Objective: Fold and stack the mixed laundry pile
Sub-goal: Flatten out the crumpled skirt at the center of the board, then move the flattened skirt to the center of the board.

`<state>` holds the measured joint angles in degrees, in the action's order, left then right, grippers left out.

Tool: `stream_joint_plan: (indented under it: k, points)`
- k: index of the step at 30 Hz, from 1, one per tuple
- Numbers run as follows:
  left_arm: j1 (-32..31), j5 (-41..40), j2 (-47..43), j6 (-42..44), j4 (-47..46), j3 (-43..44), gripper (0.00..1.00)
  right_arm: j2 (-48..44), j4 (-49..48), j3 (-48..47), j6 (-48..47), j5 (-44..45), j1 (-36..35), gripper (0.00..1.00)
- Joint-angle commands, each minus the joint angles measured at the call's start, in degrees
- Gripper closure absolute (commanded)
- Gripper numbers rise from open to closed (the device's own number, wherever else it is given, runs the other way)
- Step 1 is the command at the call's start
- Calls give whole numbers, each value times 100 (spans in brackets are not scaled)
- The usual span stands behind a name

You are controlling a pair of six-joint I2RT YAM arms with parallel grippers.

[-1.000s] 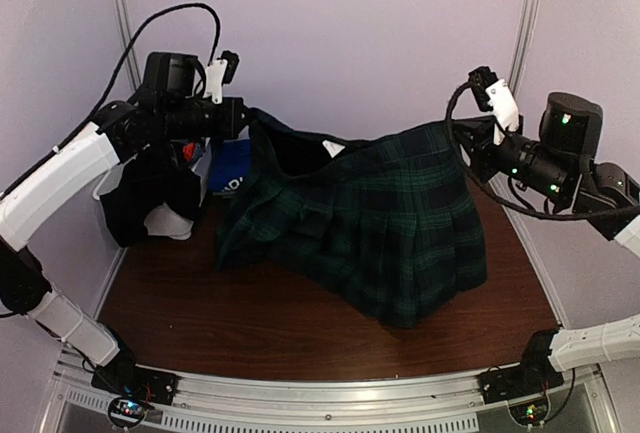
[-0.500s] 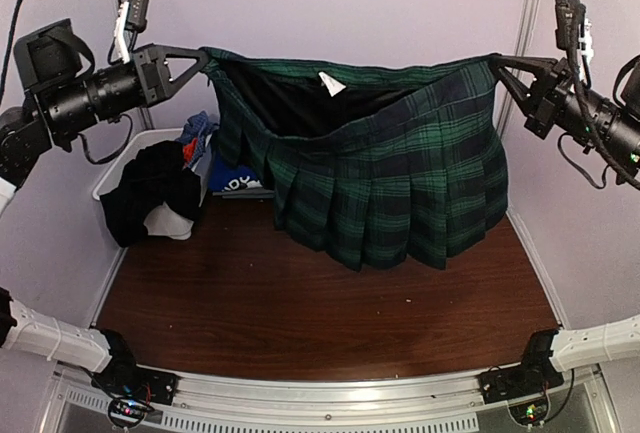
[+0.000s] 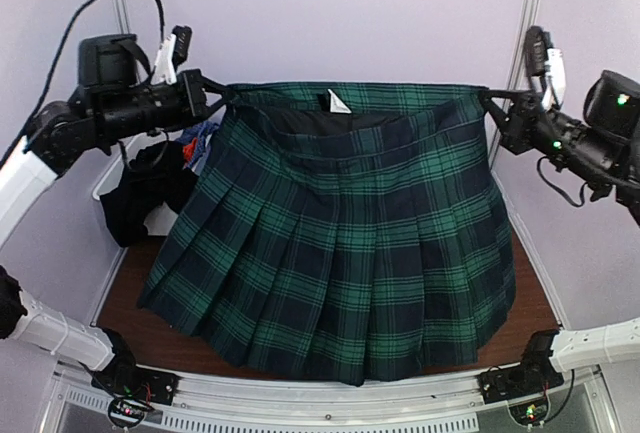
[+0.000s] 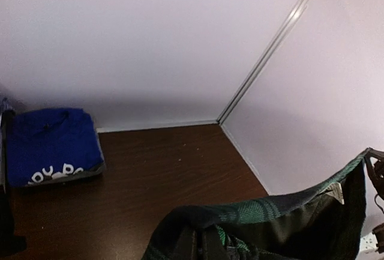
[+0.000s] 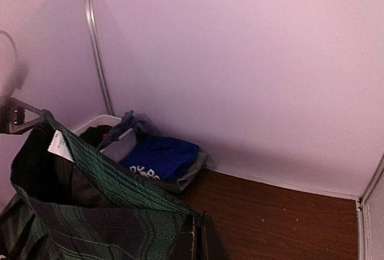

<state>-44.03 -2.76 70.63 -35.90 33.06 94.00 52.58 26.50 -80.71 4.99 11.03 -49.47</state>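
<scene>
The dark green tartan pleated skirt (image 3: 340, 243) hangs spread wide between my two grippers, its waistband stretched taut and a white label (image 3: 338, 103) showing at the top. My left gripper (image 3: 215, 93) is shut on the waistband's left end and my right gripper (image 3: 490, 103) on its right end. The hem hangs in the air near the table's front edge. In the wrist views the plaid cloth (image 4: 270, 212) (image 5: 102, 212) is pinched between the shut fingertips of the left gripper (image 4: 204, 242) and the right gripper (image 5: 198, 236). A folded royal-blue T-shirt (image 4: 51, 146) (image 5: 159, 155) lies by the back wall.
A white basket (image 3: 103, 185) (image 5: 99, 122) stands at the back left with a black garment (image 3: 150, 193) draped over its rim and blue cloth (image 3: 200, 138) poking out. Brown table (image 3: 115, 293) shows left of the skirt. Lilac walls close in the back and sides.
Both arms lifted the skirt by its waistband and pulled it taut. Since half a second ago it has swung toward the near edge and fanned out, hiding the blue T-shirt from above.
</scene>
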Motion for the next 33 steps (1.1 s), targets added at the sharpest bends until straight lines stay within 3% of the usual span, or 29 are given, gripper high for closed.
stream_joint_plan:
  k: [1,2,4,6,8,10,13,18,24,28,33]
  points:
    - [1222,729,1008,-859,-118,-1094,100,698,4,1097,987,-122,1556,100]
    - [1342,844,1213,-875,-301,-1392,97,878,-212,1476,1148,-606,1986,100]
    - [1487,1014,1593,-731,-612,-1836,74,1498,-482,2009,1359,-1479,2633,98]
    - [1519,877,1777,-443,-741,-2033,44,2040,-580,2196,1371,-1970,2846,69]
    - [1520,592,1662,-95,-854,-2193,26,2243,-817,2365,1358,-2078,2860,44]
    - [1520,606,1433,359,-1236,-2505,13,2346,-903,2401,1239,-2126,2901,35]
    - [1512,1002,1390,967,-1544,-2644,11,2566,-942,2279,863,-2546,2942,35]
    - [1322,1377,1924,1116,-1691,-2779,18,3408,-1237,1859,324,-3982,2846,45]
    - [1188,1892,2199,1191,-2186,-3023,21,4905,-288,482,-741,-4141,2501,56]
    - [934,1802,2877,2087,-1576,-1921,19,5395,48,99,-1098,-4034,2494,56]
    - [936,1913,4314,2607,-818,77,16,5788,575,-309,-1711,-3984,2508,46]
